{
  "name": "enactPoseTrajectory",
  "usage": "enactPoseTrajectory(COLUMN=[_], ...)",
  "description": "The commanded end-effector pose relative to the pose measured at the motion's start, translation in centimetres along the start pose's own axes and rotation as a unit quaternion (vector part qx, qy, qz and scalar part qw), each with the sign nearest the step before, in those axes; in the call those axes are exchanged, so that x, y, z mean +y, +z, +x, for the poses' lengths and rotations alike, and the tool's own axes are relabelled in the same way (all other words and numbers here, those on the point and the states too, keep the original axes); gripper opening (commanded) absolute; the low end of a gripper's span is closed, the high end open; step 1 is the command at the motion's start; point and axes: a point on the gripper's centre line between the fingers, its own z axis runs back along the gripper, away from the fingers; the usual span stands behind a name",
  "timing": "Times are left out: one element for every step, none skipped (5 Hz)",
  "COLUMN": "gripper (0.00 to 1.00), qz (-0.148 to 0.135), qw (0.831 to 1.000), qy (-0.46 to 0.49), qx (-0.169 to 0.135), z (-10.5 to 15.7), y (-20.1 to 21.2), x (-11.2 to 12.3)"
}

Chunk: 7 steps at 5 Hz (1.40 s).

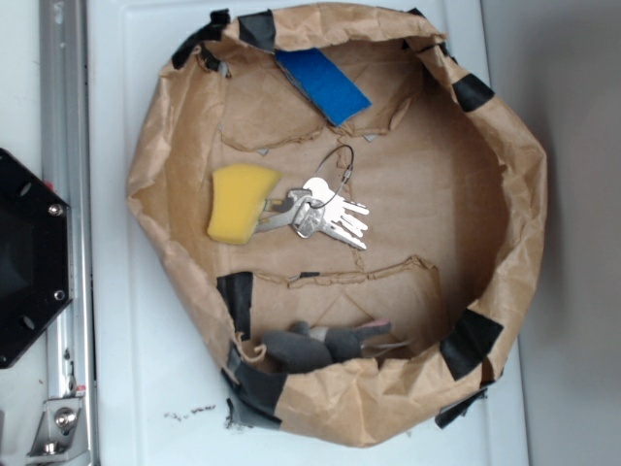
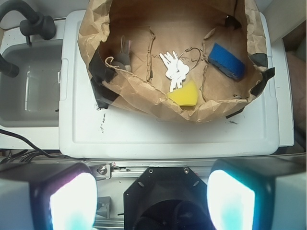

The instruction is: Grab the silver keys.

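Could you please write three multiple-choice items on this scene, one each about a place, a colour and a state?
1. Where do the silver keys lie?
A. On the white lid outside the bag
B. Inside the brown paper bag, beside the yellow sponge
C. In the clear bin

2. What colour is the flat block near the bag's rim?
A. Blue
B. Red
C. Green

3. What is the end effector doing?
A. Clamping the keys
B. Pressing on the sponge
C. Open, away from the bag, holding nothing

Answers: 1 B, the keys touch the sponge on the bag's floor; 2 A, it is plainly blue; 3 C, the wrist view shows its fingers apart with nothing between.
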Motion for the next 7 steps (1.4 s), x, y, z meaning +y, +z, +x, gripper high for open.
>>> enactPoseTrajectory(gripper=[1.00,1.00,1.00,1.00,1.00,1.00,1.00], qz=[0.000,0.019,0.036,0.054,0.052,0.046,0.063], qw=[1.000,0.995,0.988,0.984,0.985,0.985,0.986], qy=[0.000,0.094,0.149,0.172,0.164,0.162,0.149], qx=[0.000,0.003,0.006,-0.009,-0.027,-0.035,-0.035], z=[0.0,4.9,9.8,13.7,13.5,12.9,11.9], y=[0.0,-0.9,-2.6,-4.9,-6.6,-8.6,-9.7], x=[0.0,0.2,1.5,2.9,4.3,5.8,6.2])
